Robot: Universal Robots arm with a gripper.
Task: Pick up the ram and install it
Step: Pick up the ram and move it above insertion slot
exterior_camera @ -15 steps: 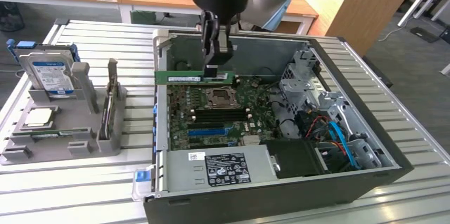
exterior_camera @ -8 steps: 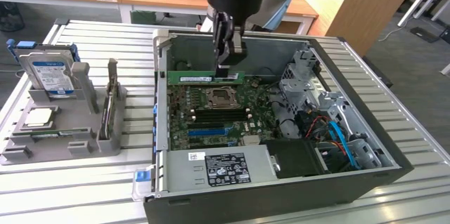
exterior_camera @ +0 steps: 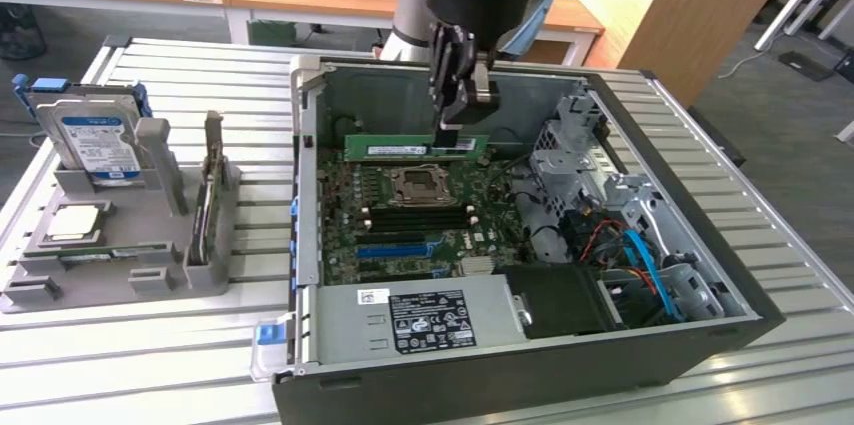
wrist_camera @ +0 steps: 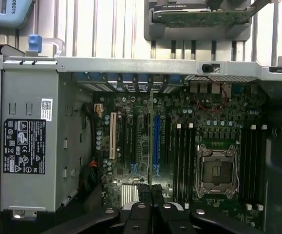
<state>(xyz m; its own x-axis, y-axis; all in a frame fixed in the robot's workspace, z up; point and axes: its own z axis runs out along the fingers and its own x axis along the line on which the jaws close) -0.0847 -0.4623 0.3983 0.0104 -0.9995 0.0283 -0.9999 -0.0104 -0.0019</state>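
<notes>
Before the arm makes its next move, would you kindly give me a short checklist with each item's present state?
1. Grip: the ram is clamped in the gripper: ok.
2. Attitude: the ram is held level, parallel to the memory slots: ok.
3. The memory slots are empty: ok.
4. The ram is directly over a slot: not yet.
5. The cables lie clear of the memory slots: ok.
</notes>
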